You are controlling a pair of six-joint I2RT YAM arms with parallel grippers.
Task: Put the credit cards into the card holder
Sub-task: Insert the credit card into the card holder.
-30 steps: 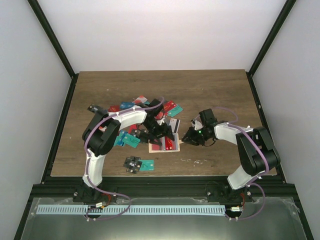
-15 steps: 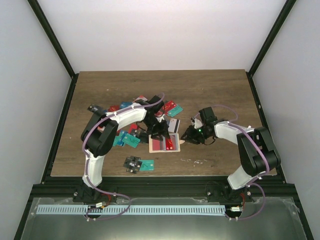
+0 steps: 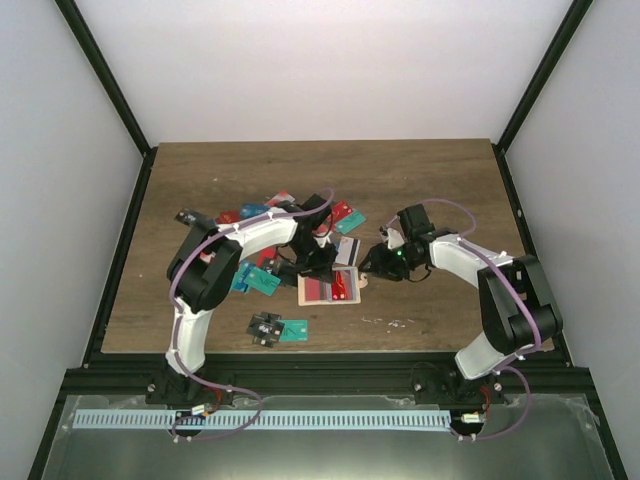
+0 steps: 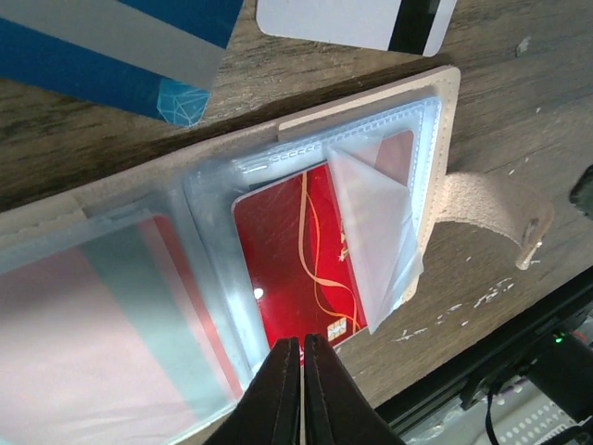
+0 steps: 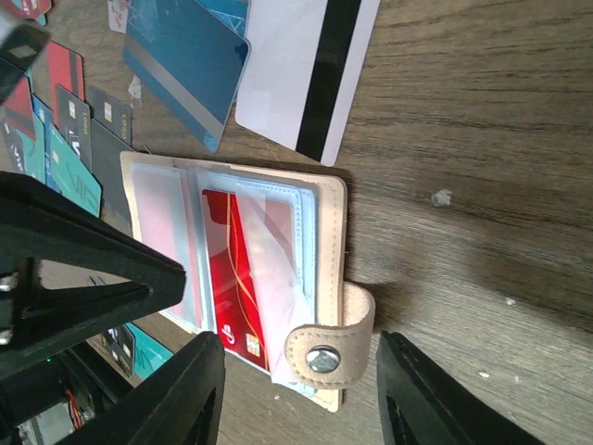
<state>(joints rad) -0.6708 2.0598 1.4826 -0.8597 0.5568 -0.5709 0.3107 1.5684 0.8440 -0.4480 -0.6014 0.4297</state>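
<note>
On brown wood-grain surface, centre-front: tan leather-like folding card holder lay open & flat, clear plastic sleeves facing up. Its snap tab stuck out toward the right arm, metal stud showing. Red plastic card w/ thin gold line sat inside the tab-side sleeve. A loose clear flap was folded across part of it. Other sleeve held sth reddish, blurred through the film.

Left end effector: clenched, fingers pressed together, tips at near edge of the sleeve w/ the red card. Couldn't tell whether film was pinched between them.

Right end effector: released, jaws well apart, positioned at tab end of holder. Tab seen between the two fingers in wrist view; contact couldn't be judged.

Just beyond holder, far side: white card w/ black magnetic stripe & blue card w/ grey band, side by side on the wood.

Scatter of red, teal & black cards lay further back-left, around left arm.

One teal card lay apart near front edge, next to small dark item, too small to ID.
</note>
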